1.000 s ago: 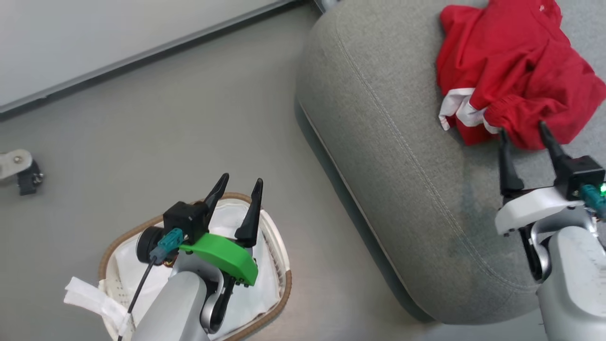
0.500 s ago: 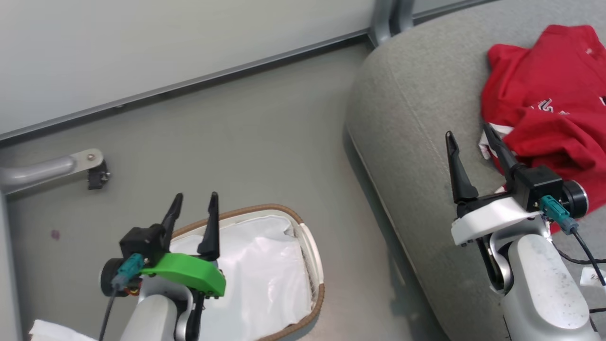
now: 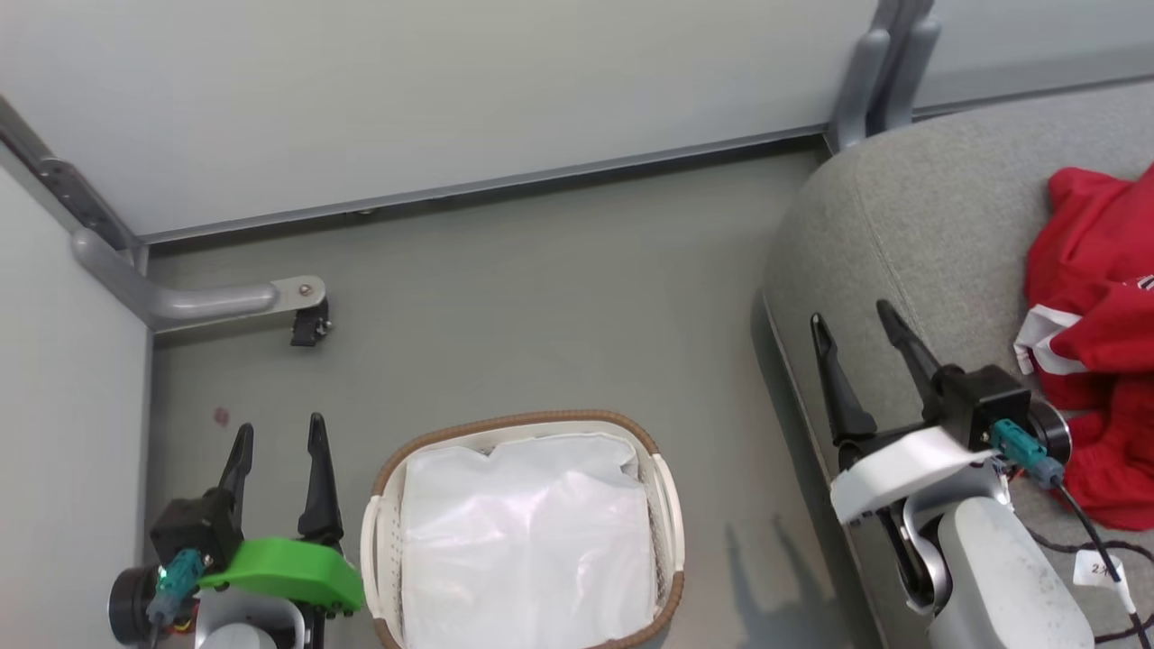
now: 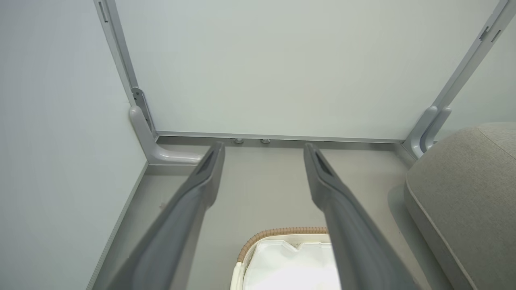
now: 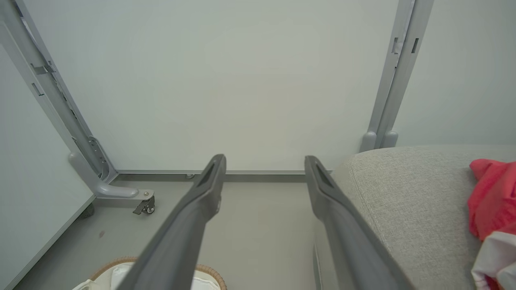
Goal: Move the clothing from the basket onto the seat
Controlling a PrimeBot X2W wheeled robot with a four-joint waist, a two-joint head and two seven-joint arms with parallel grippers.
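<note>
Looking down from the head view, a white basket [image 3: 523, 418] with a brown rim sits on a grey floor [image 3: 541, 297]. Inside it lies a white liner bag [image 3: 527, 532]. The red clothing [image 3: 1095, 361] lies heaped on the grey seat [image 3: 902, 225], well to the right of the basket.

With the clothing on the seat, the task looks done or nearly so. That would explain why both arms are moving outside the basket rather than reaching into it. The left gripper [image 3: 279, 425] is just left of the basket, its 2 fingers apart and holding nothing. The right gripper [image 3: 850, 314] is to the right of the basket, by the seat's edge. It is near the clothing but not touching it, and its fingers are also spread and empty.

The left wrist view adds the basket's far rim [image 4: 282, 232] low between its fingers. The right wrist view adds a side-on look at the clothing's red and white edge [image 5: 489, 197]. It also brings out a caster [image 5: 146, 206] on a wall frame, beyond the basket and to its left.
</note>
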